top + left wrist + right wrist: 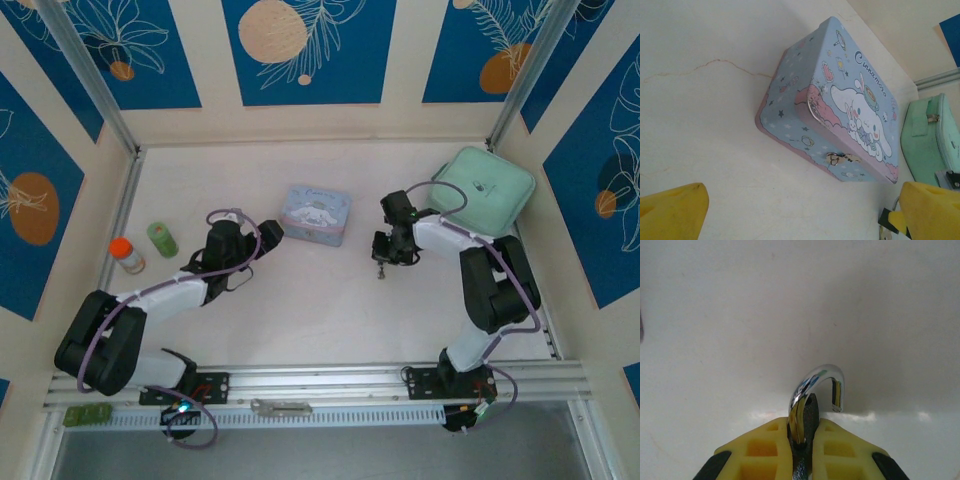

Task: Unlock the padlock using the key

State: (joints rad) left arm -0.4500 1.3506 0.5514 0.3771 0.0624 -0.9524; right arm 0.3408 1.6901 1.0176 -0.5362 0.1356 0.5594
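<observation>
A pale cream tabletop (320, 310) is enclosed on three sides by cream walls (405, 60). Deep blue panels (350, 70) are set on them, printed with white leaf outlines and peach and orange discs (272, 30). Two aluminium posts (90, 80) are seen rising from the back corners (one left, one right). The near edge is closed by a silver rail (330, 378), with a slotted white strip (350, 412) below it and a grey surface (300, 455) beyond. Soft, even light is cast, and only faint shadows are thrown. A thin brownish crack line (715, 62) is traced across the tabletop in the left wrist view.
</observation>
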